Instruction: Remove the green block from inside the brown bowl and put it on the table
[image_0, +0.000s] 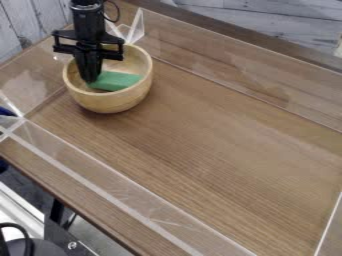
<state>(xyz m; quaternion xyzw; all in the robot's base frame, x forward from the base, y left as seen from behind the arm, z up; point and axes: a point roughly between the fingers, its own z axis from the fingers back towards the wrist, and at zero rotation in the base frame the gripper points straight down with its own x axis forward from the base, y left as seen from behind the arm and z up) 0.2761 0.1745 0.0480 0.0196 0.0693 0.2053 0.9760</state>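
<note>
The brown bowl (131, 97) stands at the far left of the table (214, 150). The green block (123, 79) lies inside it, towards the right side of its pale inside. My gripper (88, 76) reaches straight down into the left part of the bowl, its black fingers together. The tips end at the block's left end. Whether they pinch that end is hidden by the fingers and the bowl's rim.
Clear acrylic walls (80, 170) edge the tabletop on all sides. A clear upright piece (134, 28) stands just behind the bowl. Wood-grain surface stretches to the right and front of the bowl.
</note>
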